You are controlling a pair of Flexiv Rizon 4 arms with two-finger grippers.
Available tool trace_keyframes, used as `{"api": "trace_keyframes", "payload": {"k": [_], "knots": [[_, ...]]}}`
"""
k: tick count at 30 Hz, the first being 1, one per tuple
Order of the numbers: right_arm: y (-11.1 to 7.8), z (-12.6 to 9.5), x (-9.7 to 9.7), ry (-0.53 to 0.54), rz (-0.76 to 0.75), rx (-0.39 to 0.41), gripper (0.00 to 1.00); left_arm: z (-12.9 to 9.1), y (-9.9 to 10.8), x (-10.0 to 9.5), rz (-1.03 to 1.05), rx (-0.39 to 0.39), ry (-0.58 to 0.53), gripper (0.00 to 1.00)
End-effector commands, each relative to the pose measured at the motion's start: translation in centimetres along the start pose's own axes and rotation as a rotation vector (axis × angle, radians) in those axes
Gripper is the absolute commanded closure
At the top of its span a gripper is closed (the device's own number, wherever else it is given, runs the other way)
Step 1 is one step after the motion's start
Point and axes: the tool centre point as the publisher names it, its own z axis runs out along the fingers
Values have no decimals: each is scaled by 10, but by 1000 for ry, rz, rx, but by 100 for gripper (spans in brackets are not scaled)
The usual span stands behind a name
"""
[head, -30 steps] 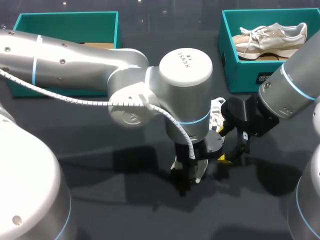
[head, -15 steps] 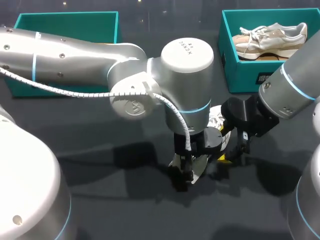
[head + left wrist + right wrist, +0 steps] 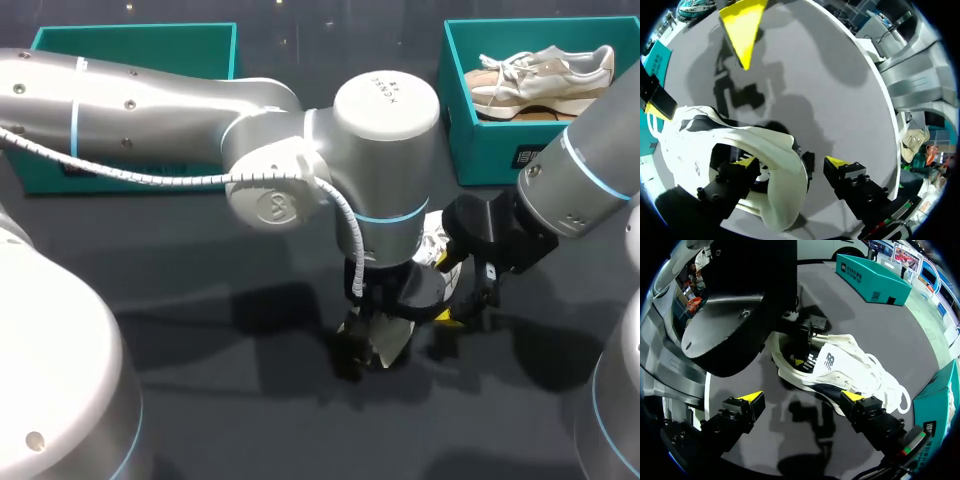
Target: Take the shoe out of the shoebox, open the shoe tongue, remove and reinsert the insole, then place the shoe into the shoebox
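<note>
Risk: left hand [image 3: 791, 161], wide open astride the heel wall of the shoe [image 3: 775, 150], gripping nothing, may drag it on closing; right hand [image 3: 804, 397] open, empty, beside shoe.

light: overhead, even, the tabletop [image 3: 200, 400] dark and matte in the head view | shadows: soft, broad patches lay under both arms near the tabletop's middle – darker, crisper shapes in both wrist views | glare: pale sheen ran along the left arm [image 3: 150, 100] casing; the white shoe [image 3: 775, 150] showed bright
</note>
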Motion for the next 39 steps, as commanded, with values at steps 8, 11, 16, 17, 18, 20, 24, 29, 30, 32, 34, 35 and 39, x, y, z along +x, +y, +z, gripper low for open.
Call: {"api": "trace_keyframes", "payload": {"k": [8, 11, 16, 17, 18, 20, 24, 29, 30, 32, 34, 35, 39], "knots": [[0, 0, 1, -2, 1, 2, 0, -2, 3, -1, 112, -44, -24, 27], [0, 0, 1, -2, 1, 2, 0, -1, 4, -4, 138, -54, -15, 22], [0, 0, 1, -2, 1, 2, 0, 2, 7, -9, 165, -70, -9, 18], [0, 0, 1, -2, 1, 2, 0, 2, 8, -10, 168, -71, -6, 22], [0, 0, 1, -2, 1, 2, 0, 3, 9, -11, 169, -71, -5, 29], [0, 0, 1, -2, 1, 2, 0, 4, 10, -12, 175, -74, -2, 57], [0, 0, 1, -2, 1, 2, 0, 3, 12, -10, 188, -75, -4, 100], [0, 0, 1, -2, 1, 2, 0, -1, 17, -3, 198, -66, -7, 100], [0, 0, 1, -2, 1, 2, 0, -2, 18, -2, 199, -60, -6, 100], [0, 0, 1, -2, 1, 2, 0, -3, 19, 2, 196, -52, -5, 100], [0, 0, 1, -2, 1, 2, 0, -5, 21, 5, 190, -42, -3, 100], [0, 0, 1, -2, 1, 2, 0, -6, 22, 6, 186, -37, -2, 100], [0, 0, 1, -2, 1, 2, 0, -10, 24, 12, 161, -23, 8, 100]]}}
